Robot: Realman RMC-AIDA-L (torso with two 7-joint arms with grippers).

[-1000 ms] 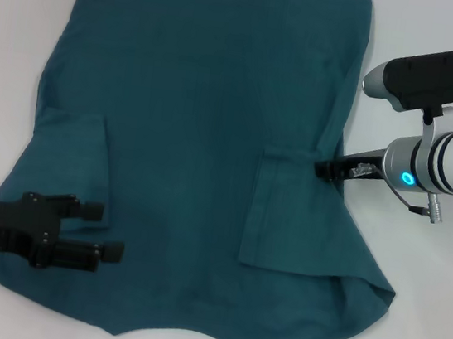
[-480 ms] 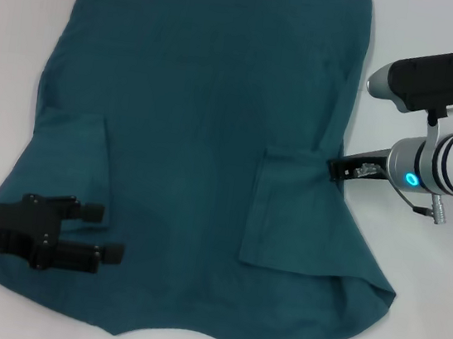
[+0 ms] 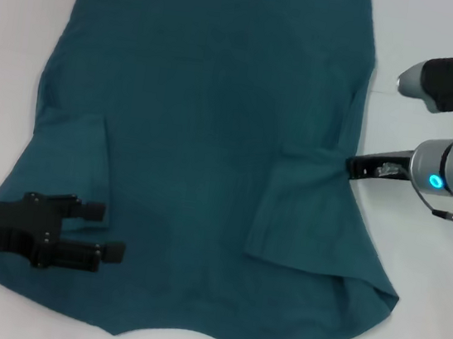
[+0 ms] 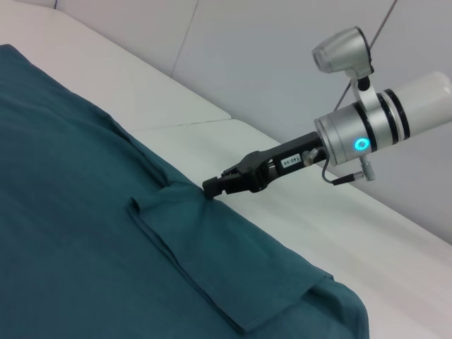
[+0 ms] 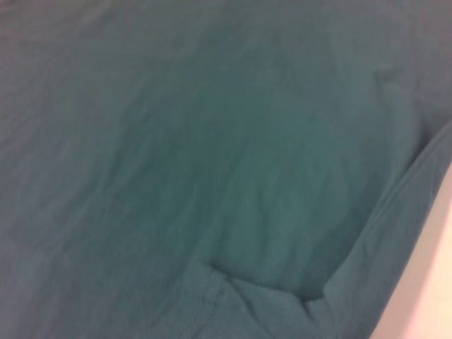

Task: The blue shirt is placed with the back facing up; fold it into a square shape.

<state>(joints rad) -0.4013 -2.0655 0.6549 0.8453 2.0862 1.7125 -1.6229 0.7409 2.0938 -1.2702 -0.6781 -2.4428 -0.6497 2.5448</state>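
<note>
The blue shirt (image 3: 200, 116) lies spread flat on the white table, plain side up, hem at the far end. Both sleeves are folded inward: the left sleeve flap (image 3: 74, 154) and the right sleeve flap (image 3: 301, 209). My right gripper (image 3: 350, 166) is at the shirt's right edge, level with the top of the right flap. In the left wrist view the right gripper (image 4: 212, 187) looks shut on the fabric fold. My left gripper (image 3: 105, 231) hovers open over the shirt's near left part, holding nothing. The right wrist view shows mostly shirt fabric (image 5: 212, 141).
White table (image 3: 12, 24) surrounds the shirt on both sides. A pale wall (image 4: 282, 56) rises behind the table in the left wrist view. The shirt's near right corner (image 3: 369, 293) is slightly bunched.
My right gripper has moved to the right, away from the shirt's middle, and the right sleeve flap has shifted right with it. The left arm has barely moved.
</note>
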